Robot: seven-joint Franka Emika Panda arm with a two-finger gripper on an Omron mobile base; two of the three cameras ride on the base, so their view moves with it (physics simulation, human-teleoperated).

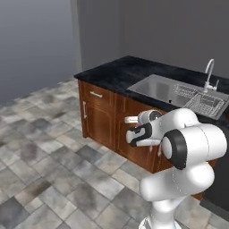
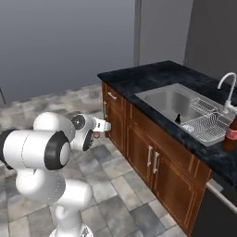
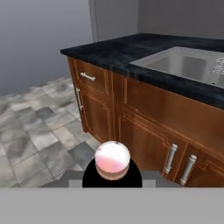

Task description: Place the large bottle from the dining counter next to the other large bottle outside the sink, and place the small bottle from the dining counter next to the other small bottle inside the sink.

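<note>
The white robot arm (image 1: 179,147) stands on a gray tile floor (image 1: 40,147). In front of it is a brown wood cabinet (image 1: 100,118) with a black top. A shiny sink (image 1: 156,87) sits in the top, with a wire rack (image 1: 203,102) and a curved tap (image 1: 208,74).

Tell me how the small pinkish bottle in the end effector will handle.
The small bottle looks rounded and glossy, so it may slip or roll if released sideways. It seems rigid and small, probably light in the end effector.

Grey walls (image 1: 40,40), stone-tiled floor (image 1: 40,170), reddish-brown wood cabinets (image 2: 157,157).
</note>
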